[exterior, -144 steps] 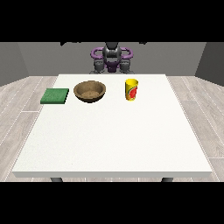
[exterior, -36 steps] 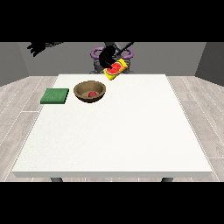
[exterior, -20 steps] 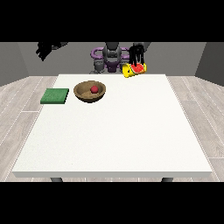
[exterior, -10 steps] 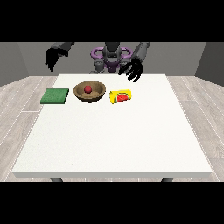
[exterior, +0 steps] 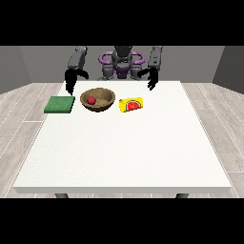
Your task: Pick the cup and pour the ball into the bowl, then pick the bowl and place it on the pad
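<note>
A wooden bowl [exterior: 98, 100] stands at the table's far side with a red ball [exterior: 90, 100] inside it. Right of the bowl a yellow cup [exterior: 132, 105] with a red watermelon picture lies on its side on the table. A green pad [exterior: 60, 104] lies flat left of the bowl. The hand at the view's left [exterior: 70, 81] hangs above the pad's far edge, fingers pointing down, holding nothing. The hand at the view's right [exterior: 152, 79] hangs above the table behind and right of the cup, fingers relaxed, empty.
The white table [exterior: 124, 152] stretches wide towards the camera. The robot's torso [exterior: 122, 64] stands behind the far edge. Grey floor surrounds the table.
The cup left the raised hand at the view's right and now lies on its side beside the bowl. Both hands have come down; the one at the view's left now hangs over the pad.
</note>
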